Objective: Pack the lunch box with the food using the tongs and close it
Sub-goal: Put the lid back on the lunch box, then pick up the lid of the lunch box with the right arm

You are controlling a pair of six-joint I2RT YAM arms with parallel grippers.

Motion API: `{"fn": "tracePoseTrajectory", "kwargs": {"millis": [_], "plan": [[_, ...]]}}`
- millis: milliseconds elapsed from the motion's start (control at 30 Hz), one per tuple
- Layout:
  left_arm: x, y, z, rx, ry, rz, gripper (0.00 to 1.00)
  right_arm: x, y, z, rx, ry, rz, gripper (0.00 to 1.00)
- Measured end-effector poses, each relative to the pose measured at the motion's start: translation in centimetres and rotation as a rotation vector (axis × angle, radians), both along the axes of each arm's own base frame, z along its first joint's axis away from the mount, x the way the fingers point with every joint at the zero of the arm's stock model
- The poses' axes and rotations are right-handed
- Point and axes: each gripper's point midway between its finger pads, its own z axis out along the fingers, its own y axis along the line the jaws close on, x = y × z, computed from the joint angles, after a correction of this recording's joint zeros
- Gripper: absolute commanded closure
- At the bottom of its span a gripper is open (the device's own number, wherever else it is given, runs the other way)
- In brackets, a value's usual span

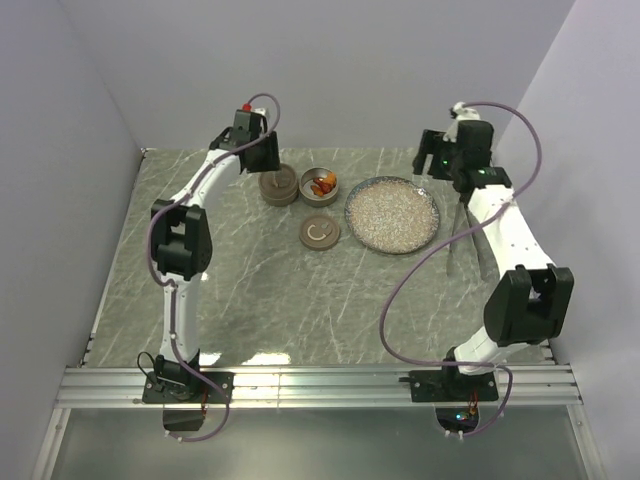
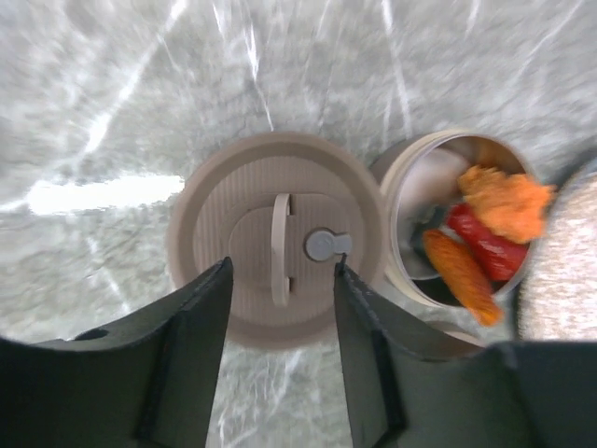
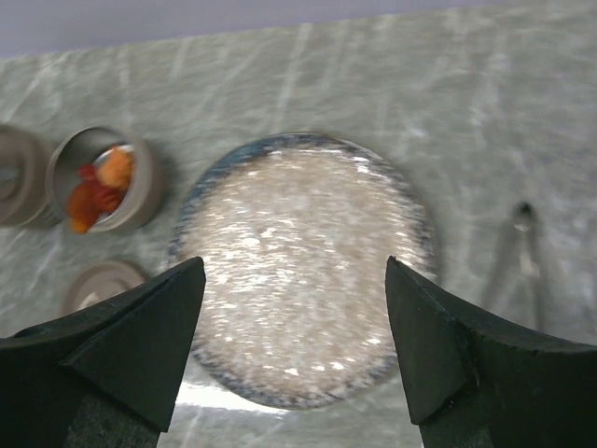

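The lunch box is in round beige parts. A tin capped by a lid with a flat handle (image 2: 275,233) (image 1: 279,186) stands beside an open tin (image 2: 410,187) (image 1: 320,186). The open tin holds the food (image 2: 485,238): an orange crumbed piece, a red piece and an orange stick. My left gripper (image 2: 283,271) (image 1: 265,160) hangs open over the lidded tin, its fingers either side of the handle and not touching it. My right gripper (image 3: 294,271) (image 1: 430,165) is open above the speckled plate (image 3: 308,271). The tongs (image 3: 527,252) (image 1: 455,240) lie on the table right of the plate.
A second beige lid (image 1: 319,233) (image 3: 98,280) lies in front of the open tin, left of the plate (image 1: 392,214). Grey walls close in the marble table on the left, back and right.
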Motion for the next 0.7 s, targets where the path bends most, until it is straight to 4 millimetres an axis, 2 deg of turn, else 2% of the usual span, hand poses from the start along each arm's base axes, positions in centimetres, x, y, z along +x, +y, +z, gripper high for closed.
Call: {"fn": "tracePoseTrajectory", "kwargs": {"millis": [33,67,100,167,267,300,333,400,467,533,600,700], "plan": [[0.0,0.2,1.0,-0.001,-0.015,0.005,0.44,0.2,1.2,0.0,0.000,0.000,0.027,0.15],[-0.1,0.4,1.9,-0.003,-0.029,0.010,0.25,0.3,2.7,0.0,0.003,-0.002,0.062,0.15],[-0.2,0.7,3.1,-0.004,-0.049,0.013,0.15,0.4,4.1,-0.2,0.006,0.002,0.092,0.15],[-0.8,1.5,5.6,-0.021,-0.087,0.030,0.03,0.4,7.3,-1.2,0.016,0.019,0.171,0.15],[-2.3,3.3,9.2,-0.039,-0.140,0.062,0.01,-0.2,12.5,-4.0,0.038,0.081,0.293,0.20],[-2.8,3.8,10.2,-0.042,-0.154,0.069,0.01,-0.3,13.5,-4.7,0.043,0.098,0.314,0.21],[-3.3,4.4,11.1,-0.044,-0.171,0.078,0.01,-0.8,15.4,-6.3,0.051,0.135,0.357,0.22],[-4.4,5.3,12.7,-0.050,-0.205,0.090,0.01,-1.6,17.9,-8.5,0.060,0.189,0.412,0.24],[-5.7,5.7,13.4,-0.051,-0.220,0.089,0.01,-2.6,19.8,-10.8,0.068,0.245,0.450,0.26],[-6.7,5.7,13.3,-0.045,-0.223,0.079,0.01,-3.8,20.9,-13.2,0.075,0.302,0.474,0.27],[-7.6,5.7,12.5,-0.038,-0.202,0.074,0.01,-5.0,21.2,-15.0,0.083,0.354,0.482,0.30],[-8.4,5.8,10.6,-0.025,-0.161,0.067,0.01,-5.9,21.4,-16.4,0.088,0.392,0.481,0.32]]}}
